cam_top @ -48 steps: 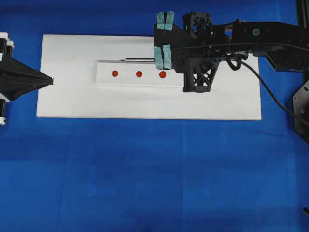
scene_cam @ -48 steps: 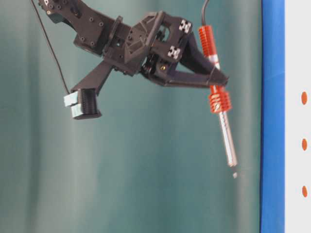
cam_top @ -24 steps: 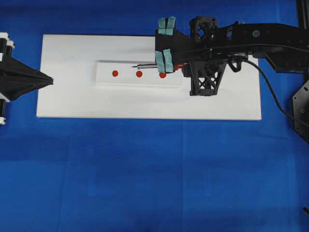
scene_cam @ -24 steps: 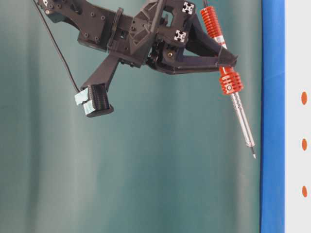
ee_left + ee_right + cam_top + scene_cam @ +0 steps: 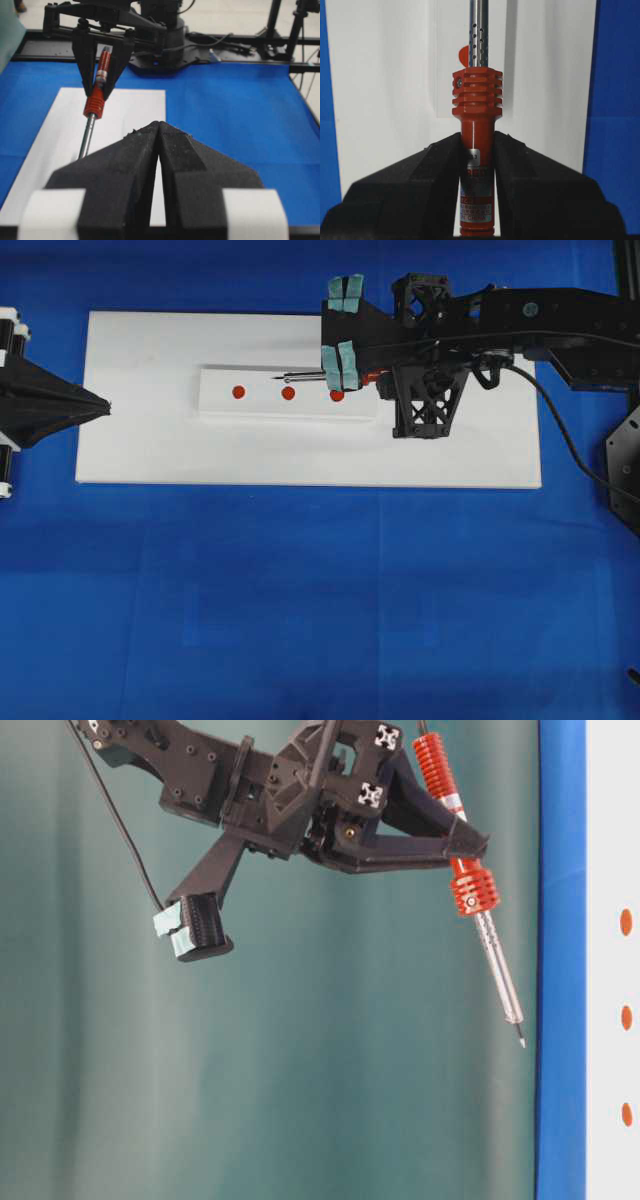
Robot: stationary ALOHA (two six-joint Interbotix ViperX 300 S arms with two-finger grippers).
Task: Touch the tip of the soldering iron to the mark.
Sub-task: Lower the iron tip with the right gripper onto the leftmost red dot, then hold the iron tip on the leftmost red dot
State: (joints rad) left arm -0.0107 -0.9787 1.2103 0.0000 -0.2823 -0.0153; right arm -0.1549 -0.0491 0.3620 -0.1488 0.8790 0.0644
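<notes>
My right gripper (image 5: 477,142) is shut on the red-orange handle of the soldering iron (image 5: 477,100), whose shaft points left over the raised white strip (image 5: 220,405). Three red marks sit in a row on that strip: left mark (image 5: 238,392), middle mark (image 5: 288,393), right mark (image 5: 337,395). The iron's tip (image 5: 521,1042) hangs level with the middle mark (image 5: 626,1017), with a clear gap to the strip. From above, the tip (image 5: 276,377) lies just behind the middle mark. My left gripper (image 5: 103,405) rests shut and empty at the board's left edge.
The strip lies on a white board (image 5: 150,455) set on a blue cloth (image 5: 300,590). The iron's black cord (image 5: 565,445) trails off to the right from the right arm (image 5: 560,325). A dark stand (image 5: 625,470) is at the far right edge.
Over the first half second the right gripper carried the iron closer to the strip, its tip shifting toward the middle mark. Since then nothing has moved. The left gripper stayed still.
</notes>
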